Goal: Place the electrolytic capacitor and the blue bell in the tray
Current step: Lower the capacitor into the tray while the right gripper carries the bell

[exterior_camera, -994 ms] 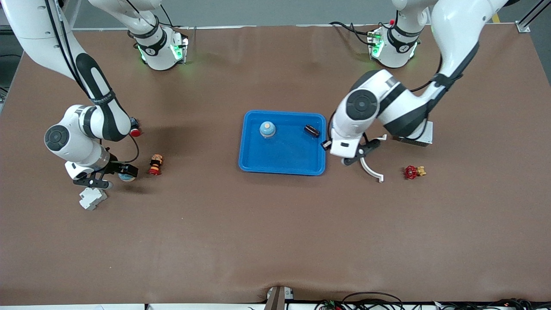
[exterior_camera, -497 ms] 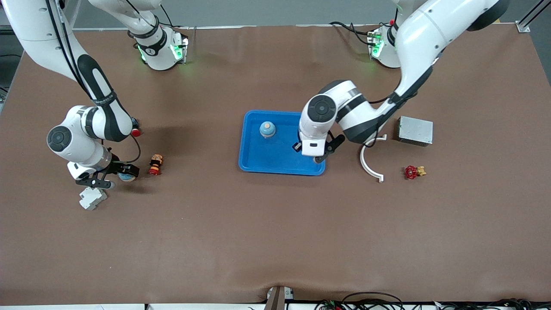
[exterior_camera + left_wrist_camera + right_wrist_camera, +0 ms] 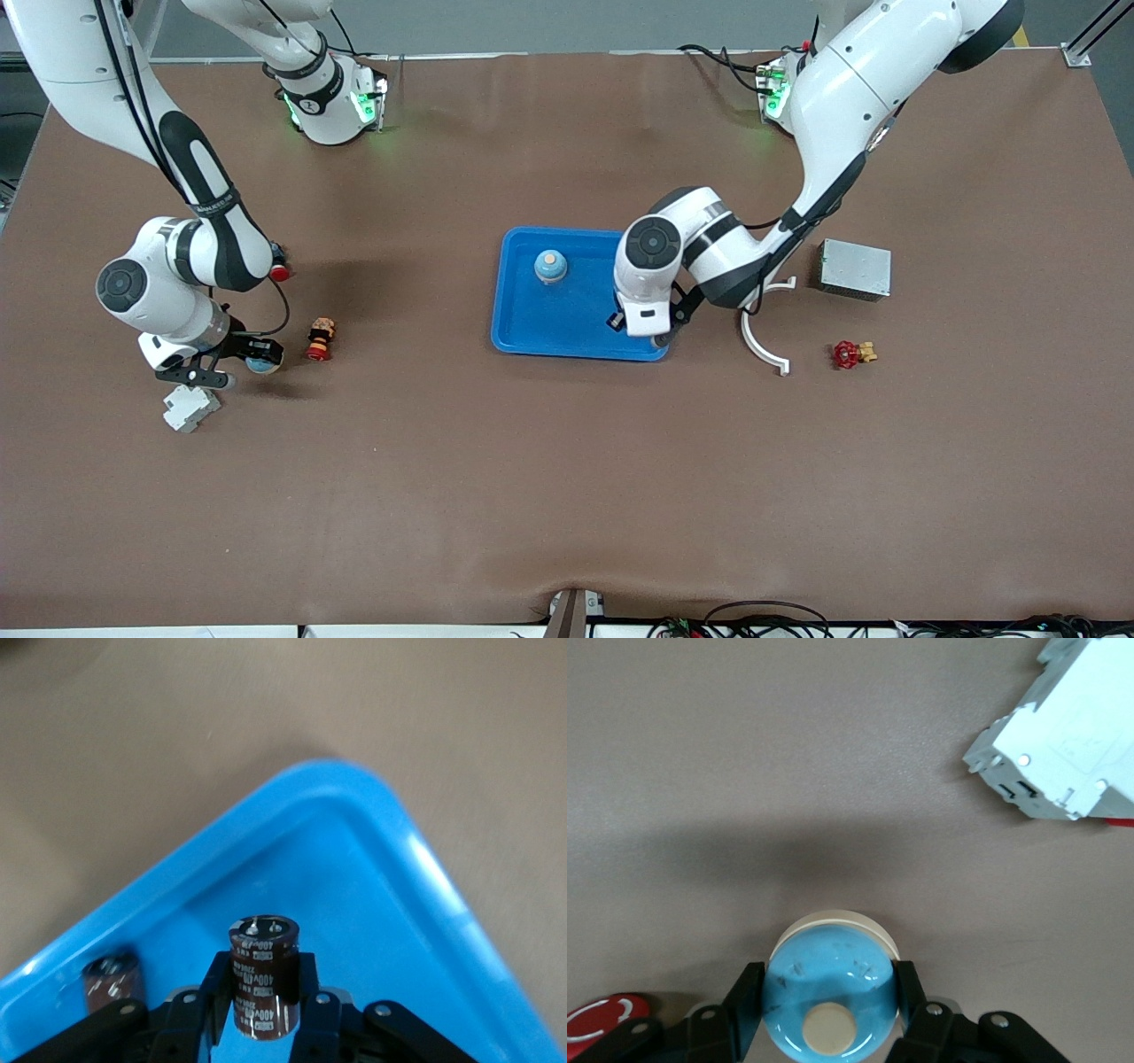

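Capacitor (image 3: 263, 976), long axis upright, sat clamped between the left gripper (image 3: 263, 1010) fingers directly over the tray (image 3: 523, 330) floor, while the right gripper (image 3: 828, 1005) fingers had closed on a blue bell (image 3: 829, 995) on the bench, well apart from the tray.

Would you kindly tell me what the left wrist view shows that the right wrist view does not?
Only the left wrist view: the left gripper shut on an electrolytic capacitor over the blue tray, where another capacitor lies. Only the right wrist view: the right gripper shut on a blue bell, and a white plastic block. Both: brown table.
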Controlling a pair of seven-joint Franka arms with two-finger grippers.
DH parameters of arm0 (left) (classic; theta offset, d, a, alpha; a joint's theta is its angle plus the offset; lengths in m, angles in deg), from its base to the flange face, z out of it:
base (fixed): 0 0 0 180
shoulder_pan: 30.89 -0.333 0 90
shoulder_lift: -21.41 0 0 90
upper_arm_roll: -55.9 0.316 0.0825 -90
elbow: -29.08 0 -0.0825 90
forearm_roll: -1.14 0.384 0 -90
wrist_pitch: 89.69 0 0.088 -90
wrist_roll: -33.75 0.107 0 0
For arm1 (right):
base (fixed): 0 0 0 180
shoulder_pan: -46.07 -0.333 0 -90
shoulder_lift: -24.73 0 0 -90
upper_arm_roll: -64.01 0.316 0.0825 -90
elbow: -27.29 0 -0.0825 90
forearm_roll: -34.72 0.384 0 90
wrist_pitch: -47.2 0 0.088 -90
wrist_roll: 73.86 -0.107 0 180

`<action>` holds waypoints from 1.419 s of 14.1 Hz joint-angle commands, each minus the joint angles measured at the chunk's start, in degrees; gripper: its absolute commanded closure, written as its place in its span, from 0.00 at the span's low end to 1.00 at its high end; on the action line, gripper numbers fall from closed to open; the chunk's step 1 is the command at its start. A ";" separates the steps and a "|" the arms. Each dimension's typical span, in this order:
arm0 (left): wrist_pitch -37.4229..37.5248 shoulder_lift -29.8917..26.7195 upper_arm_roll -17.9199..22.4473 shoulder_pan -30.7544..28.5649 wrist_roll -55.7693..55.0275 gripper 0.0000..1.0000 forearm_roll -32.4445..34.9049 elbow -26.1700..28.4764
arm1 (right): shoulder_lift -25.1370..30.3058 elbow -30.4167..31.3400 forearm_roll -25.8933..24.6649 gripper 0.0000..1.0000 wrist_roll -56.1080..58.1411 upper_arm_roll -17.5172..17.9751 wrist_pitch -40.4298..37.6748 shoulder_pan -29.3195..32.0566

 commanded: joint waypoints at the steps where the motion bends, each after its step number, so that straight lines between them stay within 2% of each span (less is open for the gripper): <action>1: -1.36 1.80 0.46 0.47 -0.54 1.00 1.34 -0.63 | 3.21 -1.66 1.22 1.00 -3.19 0.56 -7.95 -1.79; 3: -1.36 1.98 0.46 0.82 -0.63 1.00 1.25 -0.46 | 5.85 -3.16 1.22 1.00 -8.02 0.56 -13.76 -4.52; 4: -1.36 2.07 0.46 0.82 -0.71 0.70 1.25 -0.37 | 6.82 -3.51 1.22 1.00 -11.09 0.65 -15.35 -6.10; 5: -1.19 2.07 0.46 0.82 -0.71 0.29 1.16 0.06 | 7.87 -3.52 1.22 1.00 -14.69 0.65 -15.98 -8.11; 6: -1.10 1.90 0.46 0.82 -1.32 0.00 0.81 0.07 | 8.67 -3.52 1.30 1.00 -19.33 0.65 -16.51 -10.74; 9: -0.32 -0.38 0.38 -0.50 -3.79 0.00 0.28 -0.64 | 10.08 -3.78 1.30 1.00 -33.40 0.74 -16.25 -18.22; 14: 9.70 -9.78 -0.42 -1.81 -2.92 0.00 -0.68 -0.81 | 9.91 -6.59 3.24 1.00 -52.83 0.74 -15.90 -29.91; 16: 12.59 -12.68 -0.76 -3.91 2.07 0.00 -2.69 -1.94 | 9.64 -7.90 2.71 1.00 -59.95 0.65 -15.72 -34.04; 17: 15.57 -13.22 -1.20 -5.14 5.75 0.00 -5.06 -4.22 | 9.47 -8.43 2.62 1.00 -62.68 0.65 -15.37 -35.63; 20: 27.43 -16.03 -1.91 -8.39 19.81 0.00 -6.74 -10.02 | 8.42 -8.53 2.54 1.00 -70.51 0.65 -12.65 -40.29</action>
